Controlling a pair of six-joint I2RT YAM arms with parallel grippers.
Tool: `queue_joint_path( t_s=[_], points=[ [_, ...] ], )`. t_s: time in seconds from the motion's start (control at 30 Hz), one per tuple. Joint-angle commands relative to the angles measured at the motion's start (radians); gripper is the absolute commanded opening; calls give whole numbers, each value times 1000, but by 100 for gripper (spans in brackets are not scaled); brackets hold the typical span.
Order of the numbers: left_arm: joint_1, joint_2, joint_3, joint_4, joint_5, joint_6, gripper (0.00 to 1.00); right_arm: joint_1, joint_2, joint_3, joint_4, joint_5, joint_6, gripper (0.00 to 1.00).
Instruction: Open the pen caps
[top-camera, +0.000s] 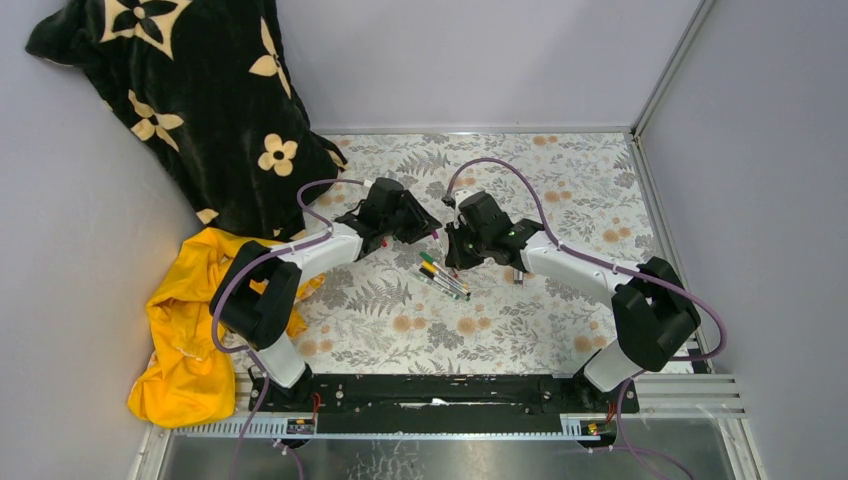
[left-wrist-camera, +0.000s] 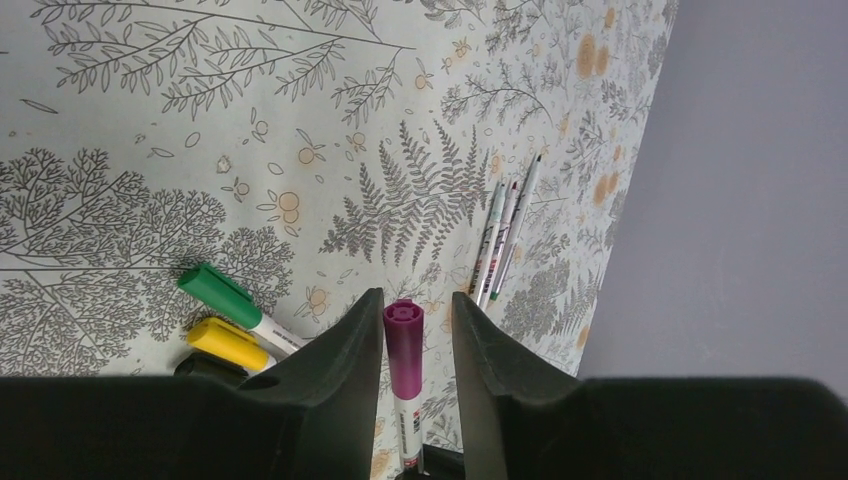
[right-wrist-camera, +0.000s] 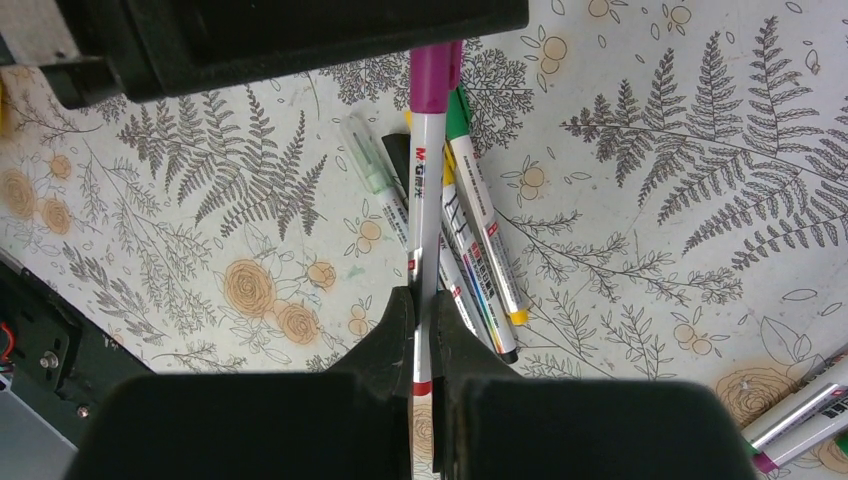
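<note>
The left arm (top-camera: 322, 255), lower left of the overhead frame, and the right arm (top-camera: 560, 262), lower right, are built alike: smooth white tubes joined by bulky black housings. A thin purple cable (top-camera: 497, 160) loops along each. Both stand on a long black rail (top-camera: 440, 392). A green light (top-camera: 512, 232) glows on the right wrist. The left tool (left-wrist-camera: 417, 297) and right tool (right-wrist-camera: 420, 296) have matte black wedge-shaped fingers (left-wrist-camera: 340, 370)
</note>
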Motion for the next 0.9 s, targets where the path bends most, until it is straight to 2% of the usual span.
queue_joint_path(
  t_s=[0.0,0.13,0.3,0.33,0.47,0.6,0.67,0.87],
  points=[
    [-7,16,10,71,0,-1,35,10,-42,7,39,-16,12,0],
    [-6,17,10,79,6,1,26,11,-46,3,41,-14,14,0],
    [-7,19,14,78,18,13,2,11,-54,1,40,-4,13,0],
    [-7,17,13,76,19,14,0,11,-54,2,40,-3,13,0],
    [-7,8,0,76,15,18,0,11,-60,-1,45,6,14,0],
    [-7,-5,-5,76,23,18,0,11,-68,-13,77,13,22,21],
    [-7,-6,0,75,36,16,0,10,-65,-5,83,13,24,28],
    [-8,-14,8,68,72,7,0,10,-41,17,95,11,23,31]
  ],
)
